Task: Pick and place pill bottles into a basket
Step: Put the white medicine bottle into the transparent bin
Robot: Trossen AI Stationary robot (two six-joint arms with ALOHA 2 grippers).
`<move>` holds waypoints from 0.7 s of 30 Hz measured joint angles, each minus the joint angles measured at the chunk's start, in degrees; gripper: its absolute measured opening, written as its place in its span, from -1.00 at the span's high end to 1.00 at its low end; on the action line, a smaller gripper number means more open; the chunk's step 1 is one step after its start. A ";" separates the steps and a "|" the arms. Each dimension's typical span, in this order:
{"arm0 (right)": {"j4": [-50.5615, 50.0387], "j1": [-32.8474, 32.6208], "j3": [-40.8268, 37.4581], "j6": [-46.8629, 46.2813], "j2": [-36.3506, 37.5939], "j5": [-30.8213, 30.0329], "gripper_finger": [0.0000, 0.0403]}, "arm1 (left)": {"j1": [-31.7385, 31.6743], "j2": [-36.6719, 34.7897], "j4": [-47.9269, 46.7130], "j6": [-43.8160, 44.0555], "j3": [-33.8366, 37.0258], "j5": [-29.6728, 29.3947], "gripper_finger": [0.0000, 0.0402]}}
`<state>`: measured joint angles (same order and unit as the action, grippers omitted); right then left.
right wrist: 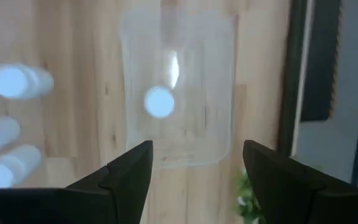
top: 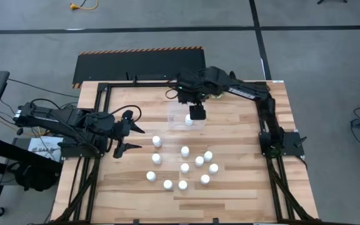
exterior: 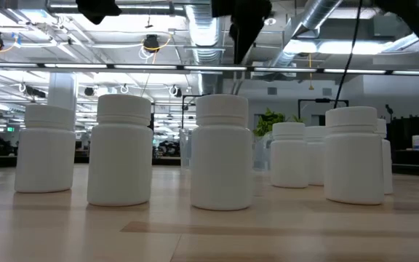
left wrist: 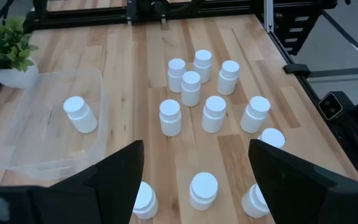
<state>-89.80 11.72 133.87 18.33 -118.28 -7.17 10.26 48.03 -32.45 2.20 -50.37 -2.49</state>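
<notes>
One pill bottle (top: 189, 119) stands in the basket (top: 175, 110) at the far middle; the right gripper (top: 197, 112) hovers above it, fingers spread, empty. The left gripper (top: 125, 131) waits at the left, also spread and empty.

Two matte black, jointed metal arms mount on black frame rails at the table's 9 and 3 o'clock edges. Loose black cables loop beside the left arm's base. The left gripper (top: 129, 139) and right gripper (top: 196, 112) each carry two broad, dark, wedge-shaped fingers (left wrist: 114, 180) with flat, angular faces.
</notes>
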 joint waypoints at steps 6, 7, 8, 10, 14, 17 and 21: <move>-0.18 -3.72 -0.12 -3.59 6.24 1.69 -0.21 | -0.01 -0.02 0.14 0.02 0.00 0.80 -0.39; -0.22 -4.39 -0.12 -4.51 7.46 2.55 -0.21 | 0.00 -0.02 0.19 0.02 0.00 0.86 -0.39; -0.22 -5.12 -0.08 -5.26 8.62 3.55 -0.21 | 0.00 -0.01 0.14 0.02 0.00 1.03 -0.39; -0.18 -6.41 -0.30 -7.25 11.18 4.88 -0.21 | 0.00 -0.02 0.19 0.00 0.00 1.92 -0.39; -0.12 -9.46 -3.99 -12.11 17.47 6.20 -0.21 | 0.00 -0.02 0.15 -0.88 0.00 2.35 -0.39; -0.18 -11.78 -10.52 -17.78 23.18 6.49 -0.21 | -0.01 -0.02 0.03 -1.69 0.00 3.25 -0.39; -0.24 -15.11 -22.57 -25.95 30.15 7.74 -0.21 | 0.00 -0.04 0.00 -1.99 0.00 3.73 -0.39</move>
<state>-90.03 -3.38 111.30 -7.62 -88.13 0.57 10.26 47.99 -32.45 0.21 -50.37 1.23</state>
